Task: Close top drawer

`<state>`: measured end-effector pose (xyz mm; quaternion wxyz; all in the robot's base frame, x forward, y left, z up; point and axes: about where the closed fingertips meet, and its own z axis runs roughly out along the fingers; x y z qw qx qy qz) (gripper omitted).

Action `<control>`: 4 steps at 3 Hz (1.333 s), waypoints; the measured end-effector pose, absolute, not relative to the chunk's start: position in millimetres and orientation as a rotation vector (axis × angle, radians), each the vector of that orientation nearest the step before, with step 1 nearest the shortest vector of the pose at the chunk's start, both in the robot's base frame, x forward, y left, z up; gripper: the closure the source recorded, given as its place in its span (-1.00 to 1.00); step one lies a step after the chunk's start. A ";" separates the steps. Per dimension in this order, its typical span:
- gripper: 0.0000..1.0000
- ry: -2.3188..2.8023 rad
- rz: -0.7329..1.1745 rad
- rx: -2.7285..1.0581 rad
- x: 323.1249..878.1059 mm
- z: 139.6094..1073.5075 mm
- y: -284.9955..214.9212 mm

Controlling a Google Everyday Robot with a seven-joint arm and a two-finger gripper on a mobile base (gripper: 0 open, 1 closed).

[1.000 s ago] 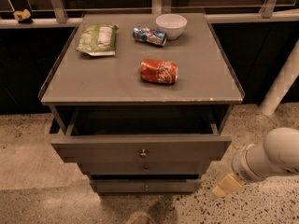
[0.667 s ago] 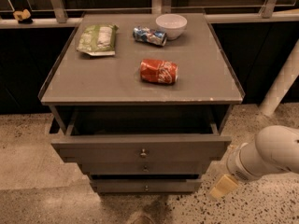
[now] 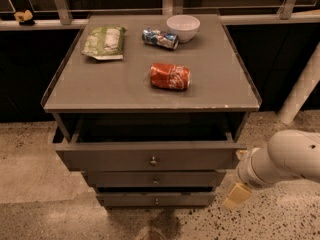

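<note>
My jaws, wide open, hang low beside the right end of the pulled-out top drawer (image 3: 190, 158).

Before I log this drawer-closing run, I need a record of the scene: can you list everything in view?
top drawer: one, grey, pulled out under the cabinet top
lower drawers: two, grey, beneath it
cabinet top: one, grey
soda can: one, red, lying on its side, middle of the top
blue can: one, lying at the back, beside the bowl
bowl: one, white, back
snack bag: one, green, back left
post: one, white, right
hand: one, tan-tipped on a white arm, low right of the drawers
</note>
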<state>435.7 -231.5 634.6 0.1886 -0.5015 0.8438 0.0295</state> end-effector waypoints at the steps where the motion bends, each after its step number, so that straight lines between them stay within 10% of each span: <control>1: -1.00 2.376 0.080 -1.364 451.2 631.9 -238.7; 4: -1.00 2.382 0.062 -1.242 488.4 630.6 -252.5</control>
